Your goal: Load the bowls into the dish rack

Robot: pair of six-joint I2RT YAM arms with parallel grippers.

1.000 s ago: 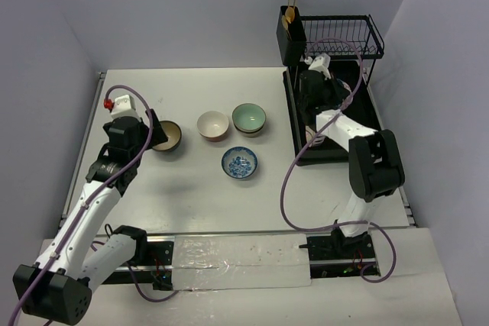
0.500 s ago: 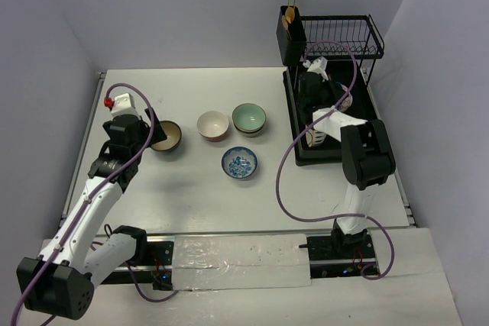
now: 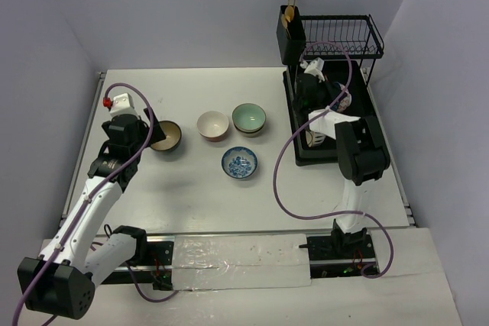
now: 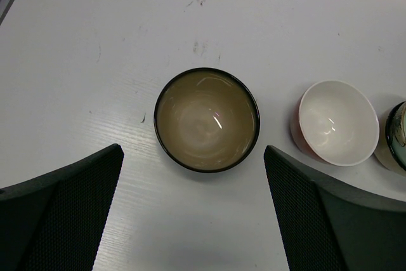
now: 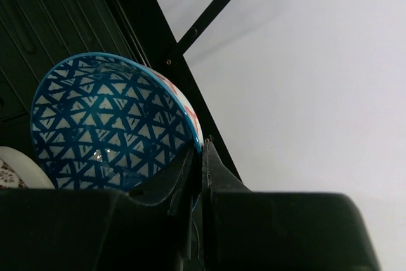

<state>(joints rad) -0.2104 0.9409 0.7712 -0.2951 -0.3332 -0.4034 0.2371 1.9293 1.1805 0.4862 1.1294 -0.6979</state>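
A tan dark-rimmed bowl [image 4: 207, 119] sits upright on the table. My left gripper [image 4: 192, 152] hangs open above its near side, one finger on each side of it and neither touching it. Beside it stand a white bowl with a red outside [image 3: 213, 124], a mint green bowl [image 3: 249, 117] and a blue patterned bowl [image 3: 239, 162]. My right gripper [image 5: 200, 157] is shut on the rim of a blue triangle-patterned bowl [image 5: 108, 125], held tilted inside the dish rack [image 3: 298, 154]. Part of a brown-white patterned bowl [image 5: 16, 169] shows below it.
A black cutlery holder [image 3: 291, 36] with gold forks stands at the rack's back left corner. A raised wire basket [image 3: 359, 40] spans the rack's back. My right arm's purple cable [image 3: 284, 181] loops over the table beside the rack.
My right arm has moved lower in the rack with the blue triangle-patterned bowl. The left arm has shifted only slightly, and the bowls on the table have not moved.
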